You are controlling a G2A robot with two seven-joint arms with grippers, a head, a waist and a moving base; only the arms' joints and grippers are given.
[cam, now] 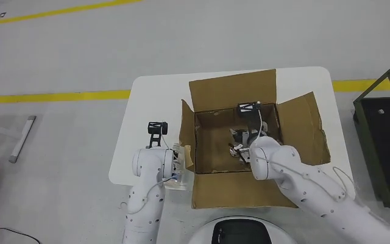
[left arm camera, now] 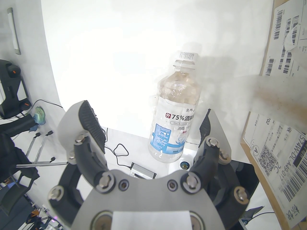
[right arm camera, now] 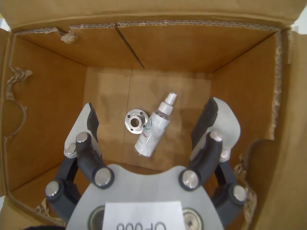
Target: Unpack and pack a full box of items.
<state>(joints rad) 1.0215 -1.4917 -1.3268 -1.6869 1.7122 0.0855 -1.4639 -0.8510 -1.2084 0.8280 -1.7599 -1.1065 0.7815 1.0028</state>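
Note:
An open cardboard box [cam: 298,131] stands on the white table [cam: 152,91]. On its floor lie a white spray bottle [right arm camera: 154,126] and a round metal flange [right arm camera: 135,121], side by side. My right gripper [right arm camera: 152,118] hangs open inside the box above the spray bottle, fingers on either side of it and apart from it. A clear bottle with a blue-and-white label [left arm camera: 175,116] stands on the table beside the box's outer wall [left arm camera: 283,48]. My left gripper [left arm camera: 151,123] is open just short of that bottle, not touching it. In the top view the left arm [cam: 152,168] sits left of the box.
Box flaps [cam: 234,88] fold outward on all sides. The table's near edge [left arm camera: 134,135] is close behind the clear bottle, with cables and a small metal unit [left arm camera: 141,171] on the floor below. A dark green frame [cam: 373,134] stands right of the table.

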